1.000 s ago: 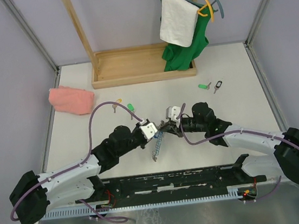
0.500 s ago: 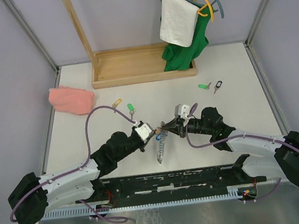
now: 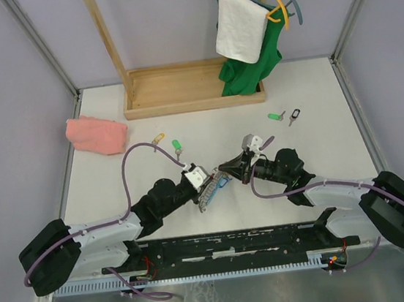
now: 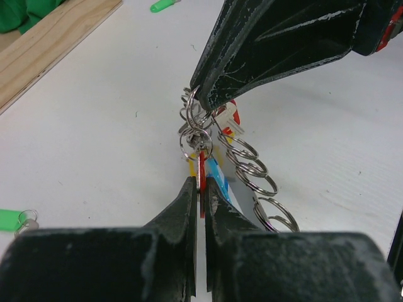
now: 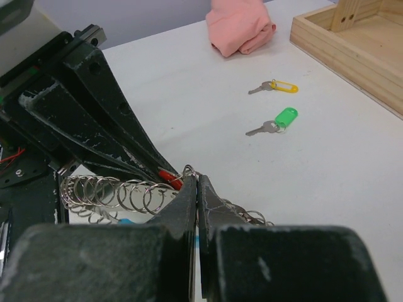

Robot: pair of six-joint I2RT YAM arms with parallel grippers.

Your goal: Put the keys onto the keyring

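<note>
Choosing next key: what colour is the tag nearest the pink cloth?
Yellow tag, clearest in the right wrist view.

keyring [image 4: 252, 171]: bright polished metal rings. red key tag [image 4: 202, 168]: glossy plastic. jaws: matt black, scuffed. counter [image 4: 88, 145]: matt white. rack base [image 5: 352, 44]: bare wood. pink towel [image 5: 241, 25]: soft cloth.

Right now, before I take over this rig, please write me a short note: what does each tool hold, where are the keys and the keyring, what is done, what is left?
Left tool: shut on the red-tagged key.
Right tool: shut on a ring of the keyring, between the two arms.
Done: the key and the ring meet at the tool tips; whether the key is threaded on, I cannot tell.
Left: four loose keys on the table: yellow-tagged key, green-tagged key, second green-tagged key, dark key.
</note>
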